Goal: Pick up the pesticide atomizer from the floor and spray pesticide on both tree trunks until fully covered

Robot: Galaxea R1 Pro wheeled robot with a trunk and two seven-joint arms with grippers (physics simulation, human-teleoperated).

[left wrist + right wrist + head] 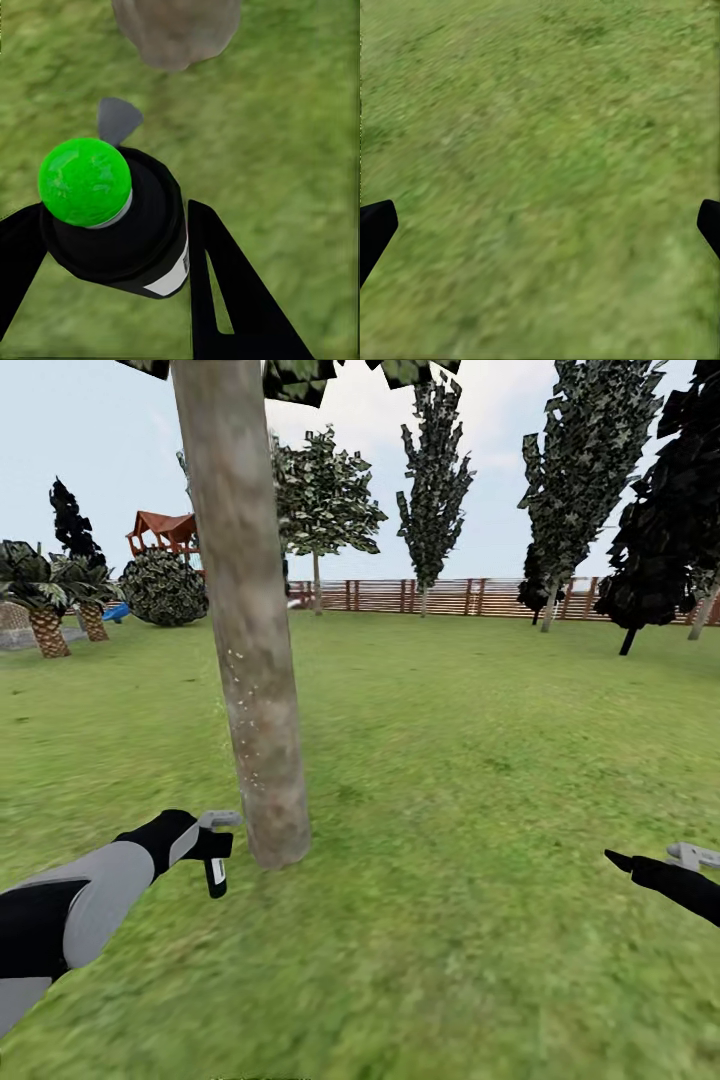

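1. Landmark: the tree trunk (245,620) stands upright on the lawn (450,780), its bark mottled grey-brown and its base slightly flared. Pale specks dot the bark on its lower half.
2. The left gripper (213,850) sits low, just beside the trunk's base on its left, not touching it.
3. The left gripper's fingers (232,292) are pinched on the pesticide atomizer (124,217), a black bottle with a white label. In the left wrist view a finger presses against each side of the bottle.
4. The atomizer carries a bright green cap (84,181) and a grey nozzle piece (118,120) that points towards the trunk's base (178,30).
5. The right gripper (640,865) hangs over open grass, well apart from the trunk on its right. Its fingers (375,229) are spread wide, with nothing between them.
6. Behind the trunk, a brown slatted fence (450,596) runs along the lawn's far edge, with dark narrow conifers (585,470) before it.
7. Far left of the trunk stand short palms (45,595), a round shrub (163,588) and a red-roofed play structure (165,532).
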